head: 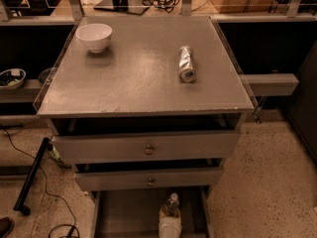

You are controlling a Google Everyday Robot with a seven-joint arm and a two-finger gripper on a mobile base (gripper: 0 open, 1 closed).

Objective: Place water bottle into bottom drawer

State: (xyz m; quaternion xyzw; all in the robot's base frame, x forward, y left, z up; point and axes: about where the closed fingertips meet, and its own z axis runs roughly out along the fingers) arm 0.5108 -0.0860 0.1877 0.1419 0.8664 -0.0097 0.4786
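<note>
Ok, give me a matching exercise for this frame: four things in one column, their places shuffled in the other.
1 white bowl
2 silver can
3 water bottle
4 pincer

a at the open bottom drawer
b lying on its side, right part of the cabinet top
c bottom edge of the view, just below the bottle
d far left corner of the cabinet top

Pairs: 1-d, 2-b, 3-a, 4-c.
</note>
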